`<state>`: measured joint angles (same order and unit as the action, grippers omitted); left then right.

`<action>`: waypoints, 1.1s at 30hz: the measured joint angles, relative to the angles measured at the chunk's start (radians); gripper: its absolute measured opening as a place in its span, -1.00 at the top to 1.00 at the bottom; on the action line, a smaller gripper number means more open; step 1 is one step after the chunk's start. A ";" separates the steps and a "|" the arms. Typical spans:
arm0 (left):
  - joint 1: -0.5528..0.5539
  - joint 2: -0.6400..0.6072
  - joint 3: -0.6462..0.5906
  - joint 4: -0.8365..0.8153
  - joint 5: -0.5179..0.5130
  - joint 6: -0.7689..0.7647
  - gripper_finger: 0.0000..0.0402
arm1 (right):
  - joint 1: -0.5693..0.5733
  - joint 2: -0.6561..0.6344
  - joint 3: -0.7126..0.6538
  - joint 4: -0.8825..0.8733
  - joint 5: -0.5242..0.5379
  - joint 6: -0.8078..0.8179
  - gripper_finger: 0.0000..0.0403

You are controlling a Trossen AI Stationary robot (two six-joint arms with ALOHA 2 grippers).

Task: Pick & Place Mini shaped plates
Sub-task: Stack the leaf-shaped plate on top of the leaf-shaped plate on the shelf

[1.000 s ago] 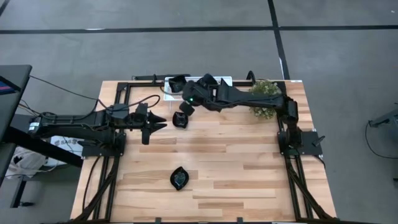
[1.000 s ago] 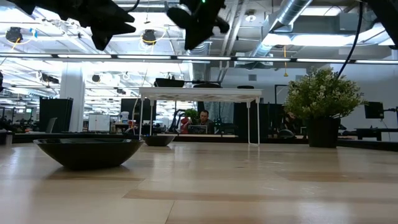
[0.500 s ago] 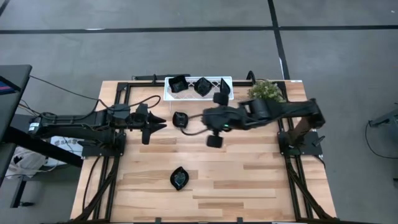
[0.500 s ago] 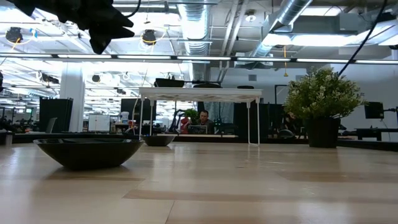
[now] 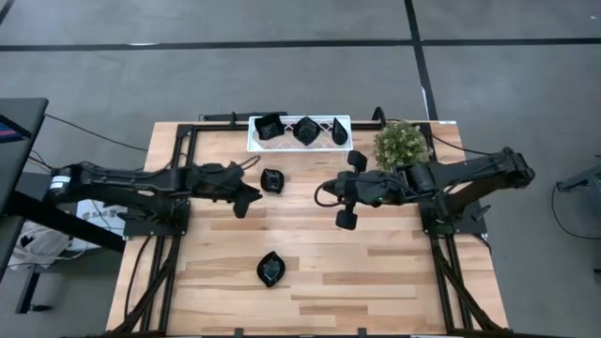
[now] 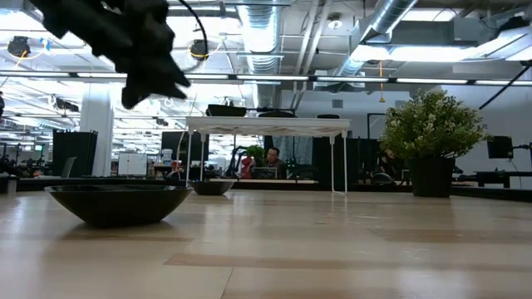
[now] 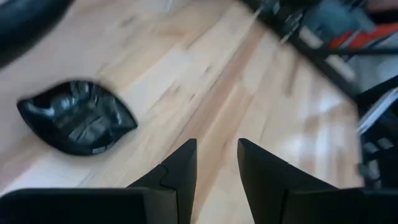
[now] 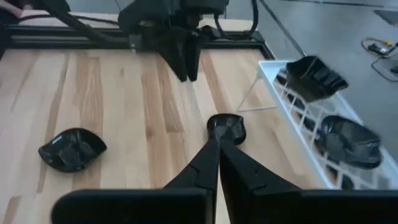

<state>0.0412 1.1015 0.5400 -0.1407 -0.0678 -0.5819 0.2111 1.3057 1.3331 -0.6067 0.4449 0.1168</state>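
Your right claw [image 5: 320, 193] is empty with fingers together, left claw [image 5: 254, 198] empty and slightly apart beside the small rounded-square plate [image 5: 272, 180]; next, grab that plate for the white tray [image 5: 299, 145].

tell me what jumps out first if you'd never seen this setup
Two dark arms stretch toward each other over the wooden table, the left tool open beside a small black plate, the right tool shut and empty mid-table. A white lattice tray at the far edge holds three black plates, and a leaf-shaped plate lies alone near the front.
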 joint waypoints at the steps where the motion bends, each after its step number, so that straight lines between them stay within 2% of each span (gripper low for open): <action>1: 0.000 0.030 0.000 0.005 -0.002 0.000 0.42 | 0.006 -0.011 -0.039 0.022 0.000 0.001 0.96; 7: -0.013 0.184 0.000 0.114 -0.015 0.087 0.42 | 0.037 -0.020 -0.179 0.028 -0.003 0.019 0.96; 14: -0.063 0.342 0.000 0.149 -0.094 0.304 0.42 | 0.079 -0.020 -0.211 -0.058 0.001 0.042 0.96; 21: -0.077 0.464 0.010 0.163 -0.127 0.316 0.42 | 0.089 -0.027 -0.211 -0.100 0.011 0.034 0.96; 24: -0.097 0.492 0.039 0.165 -0.143 0.322 0.42 | 0.089 -0.032 -0.211 -0.101 0.056 0.031 0.96; 26: -0.116 0.499 0.058 0.165 -0.182 0.354 0.42 | 0.089 -0.039 -0.211 -0.109 0.066 0.031 0.96; 30: -0.151 0.493 0.084 0.162 -0.338 0.431 0.42 | 0.098 -0.055 -0.211 -0.109 0.073 0.048 0.96; 33: -0.159 0.492 0.095 0.163 -0.393 0.480 0.42 | 0.106 -0.062 -0.210 -0.108 0.077 0.074 0.96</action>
<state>-0.1178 1.5936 0.6346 0.0219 -0.4611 -0.1017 0.3174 1.2442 1.1229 -0.7147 0.5223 0.1909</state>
